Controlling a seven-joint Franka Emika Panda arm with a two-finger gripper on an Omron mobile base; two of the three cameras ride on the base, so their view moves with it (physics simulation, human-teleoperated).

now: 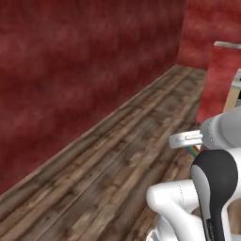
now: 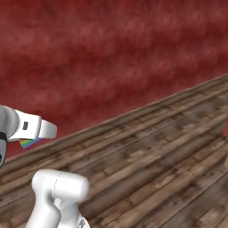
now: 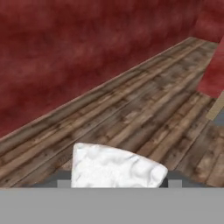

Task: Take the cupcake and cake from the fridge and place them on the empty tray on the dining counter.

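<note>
Currently, status by item, near to far:
Cake (image 3: 116,168): white wedge directly ahead of the pincer, between its finger tips; the layered coloured edge shows beneath the hand in the left base view.
Pincer (image 3: 116,183): apparently grasping the cake; the finger tips are mostly hidden behind the slice, so contact is judged, not plainly seen.
Long axis: wedge lies broadside across the jaws.
Floor (image 1: 117,155): brown wooden planks below the carried cake.
Wall (image 2: 111,58): red, beyond the floor.

No legible text or labels.
</note>
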